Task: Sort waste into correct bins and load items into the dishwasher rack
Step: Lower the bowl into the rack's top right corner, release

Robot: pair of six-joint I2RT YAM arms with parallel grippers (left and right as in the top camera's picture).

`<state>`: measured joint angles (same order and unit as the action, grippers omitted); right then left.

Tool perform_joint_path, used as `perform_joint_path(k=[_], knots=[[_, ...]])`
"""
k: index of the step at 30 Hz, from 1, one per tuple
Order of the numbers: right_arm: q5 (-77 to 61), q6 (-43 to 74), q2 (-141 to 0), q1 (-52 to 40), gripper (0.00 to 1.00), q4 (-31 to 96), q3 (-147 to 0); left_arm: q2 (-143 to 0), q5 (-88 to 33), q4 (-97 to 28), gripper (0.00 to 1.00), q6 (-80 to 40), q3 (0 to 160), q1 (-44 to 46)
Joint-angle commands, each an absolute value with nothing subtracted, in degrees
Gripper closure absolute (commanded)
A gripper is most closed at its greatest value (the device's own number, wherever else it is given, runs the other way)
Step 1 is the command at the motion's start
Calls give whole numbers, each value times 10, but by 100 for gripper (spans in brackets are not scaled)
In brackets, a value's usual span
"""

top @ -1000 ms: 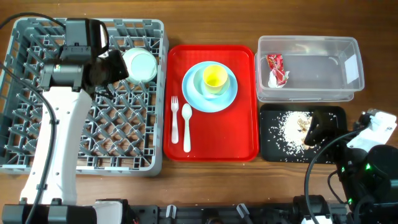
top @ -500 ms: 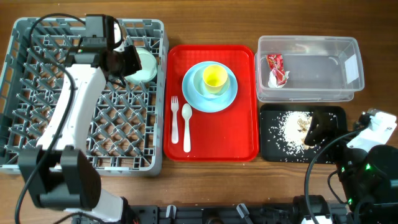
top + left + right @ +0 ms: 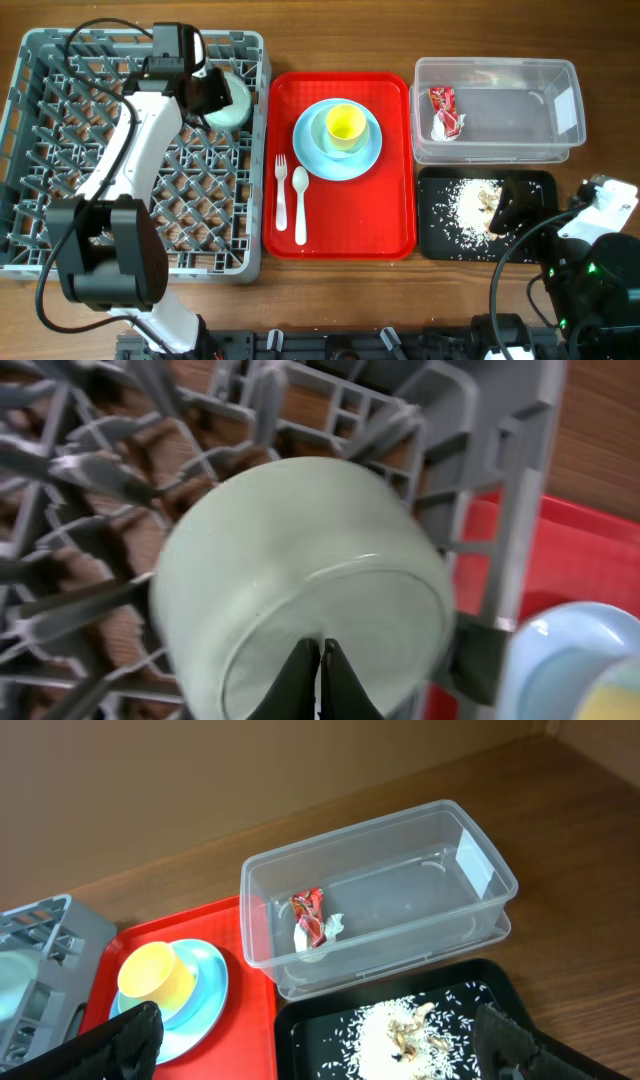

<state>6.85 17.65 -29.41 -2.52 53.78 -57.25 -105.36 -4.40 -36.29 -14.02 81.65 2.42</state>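
Observation:
My left gripper (image 3: 205,92) is shut and empty at the mint-green bowl (image 3: 232,100), which lies tilted on its side among the pegs at the far right corner of the grey dishwasher rack (image 3: 60,250). In the left wrist view the bowl (image 3: 300,560) fills the frame behind my pinched fingers (image 3: 320,670). The yellow cup (image 3: 346,124) sits on the light blue plate (image 3: 310,155). The white fork (image 3: 281,190) and spoon (image 3: 300,200) lie beside it. My right gripper (image 3: 320,1050) is open above the black tray (image 3: 535,180) of rice scraps (image 3: 470,205).
The plate, fork and spoon rest on a red serving tray (image 3: 390,210). The clear tub (image 3: 495,65) at the back right holds red-and-white wrappers (image 3: 443,110). The right wrist view shows the tub (image 3: 400,830), the wrappers (image 3: 312,915) and the rice (image 3: 400,1030).
My left gripper has come down to the bowl at the rack's far right corner. The right arm has not moved.

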Motion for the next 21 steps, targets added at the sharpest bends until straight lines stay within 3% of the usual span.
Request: perform_joint_path(k=[1,14,18,20,21], knots=[[63,166,-294,-23,0,536,-577,-1060,7,-366,96,-141,812,11],[63,166,-294,-23,0,536,-577,-989,0,-357,96,-142,814,3],[63,166,-294,-23,0,536,-577,-884,-102,-450,90,-158,814,3],[63,166,-294,-23,0,536,-577,-837,-176,-512,78,-174,814,3],[63,166,-294,-23,0,536,-577,-817,-221,-539,12,-174,814,3]])
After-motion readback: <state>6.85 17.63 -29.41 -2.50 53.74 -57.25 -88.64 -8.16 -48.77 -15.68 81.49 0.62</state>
